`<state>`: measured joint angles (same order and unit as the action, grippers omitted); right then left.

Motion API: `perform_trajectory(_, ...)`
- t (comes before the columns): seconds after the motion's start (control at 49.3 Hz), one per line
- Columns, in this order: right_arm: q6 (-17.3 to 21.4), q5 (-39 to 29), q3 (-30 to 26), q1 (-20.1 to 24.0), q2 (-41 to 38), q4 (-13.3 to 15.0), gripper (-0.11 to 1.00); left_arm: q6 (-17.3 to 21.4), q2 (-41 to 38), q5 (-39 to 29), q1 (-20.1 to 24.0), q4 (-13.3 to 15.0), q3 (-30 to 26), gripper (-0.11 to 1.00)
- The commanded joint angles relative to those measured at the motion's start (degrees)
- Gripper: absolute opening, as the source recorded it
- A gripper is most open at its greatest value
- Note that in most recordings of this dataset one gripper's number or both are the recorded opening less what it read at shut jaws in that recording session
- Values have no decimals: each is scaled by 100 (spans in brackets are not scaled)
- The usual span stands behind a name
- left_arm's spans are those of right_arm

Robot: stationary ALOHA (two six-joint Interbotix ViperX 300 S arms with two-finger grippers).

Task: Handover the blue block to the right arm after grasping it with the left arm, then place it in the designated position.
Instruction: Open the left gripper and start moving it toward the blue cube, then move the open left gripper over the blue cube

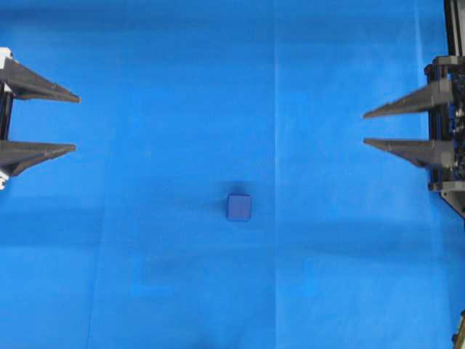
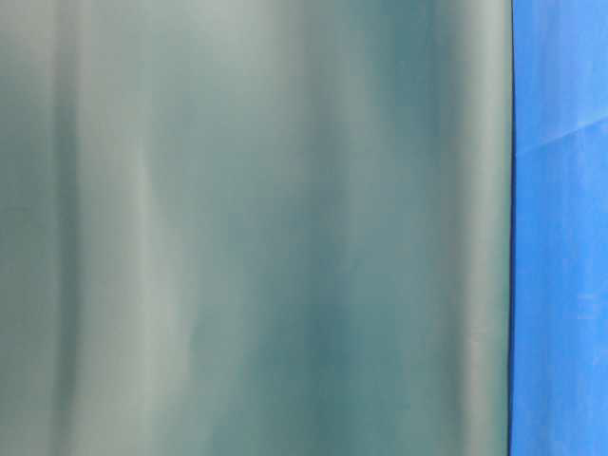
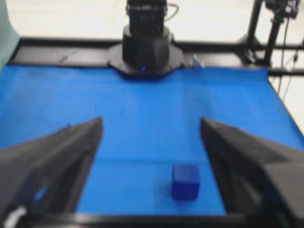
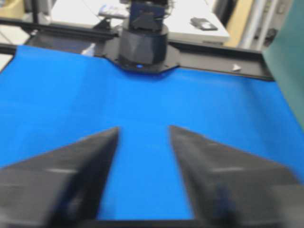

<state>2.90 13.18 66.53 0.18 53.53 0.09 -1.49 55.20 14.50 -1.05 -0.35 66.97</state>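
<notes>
The table-level view shows almost nothing useful: a blurred grey-green surface (image 2: pixel 256 228) fills most of it, and only a narrow strip of the blue cloth (image 2: pixel 560 237) is seen at the right edge. In the overhead view both arms are cut off by the picture borders, so only the fingers and a little of the brackets are visible. Both wrist views are soft, the right one more so.

The left gripper (image 1: pixel 75 122) is at the far left side of the overhead view, its two pointed black fingers standing wide apart with nothing between them. The right gripper (image 1: pixel 364 128) is at the right side, its fingers also apart but with a narrower gap, and it holds nothing.

The blue block (image 1: pixel 239 207) lies alone on the cloth near the middle, a little nearer than the line between the two grippers, and well apart from both. In the left wrist view the block (image 3: pixel 185 182) appears low between the fingers, closer to the right finger, not touching it. The right wrist view shows the block low, beside the left finger. No container is visible in any view.
</notes>
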Motion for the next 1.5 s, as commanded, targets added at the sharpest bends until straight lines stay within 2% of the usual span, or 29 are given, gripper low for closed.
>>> perform_trajectory(0.0, 26, 53, -158, -18, -44, -26, 64, -9, -44, 44, -26, -18, -70, 87)
perform_trajectory(0.081, 26, 44, -158, -18, -53, -26, 86, -35, -44, 53, -35, -18, -70, 91)
perform_trajectory(0.162, 26, 35, -158, -18, -44, -26, 97, -44, -44, 44, -35, -18, -70, 91)
perform_trajectory(0.547, 44, 44, -149, -18, -70, -35, 97, -53, -123, 141, -35, -18, -79, 91)
perform_trajectory(0.872, 44, 141, -149, -62, -211, -26, 97, -26, -1107, 1055, -35, -18, -299, 91)
perform_trajectory(1.156, 44, 149, -158, -62, -237, -26, 97, 9, -2197, 1512, -35, -18, -888, 91)
perform_trajectory(1.48, 44, 149, -158, -62, -264, -26, 97, 18, -3604, 1459, -132, -18, -2057, 91)
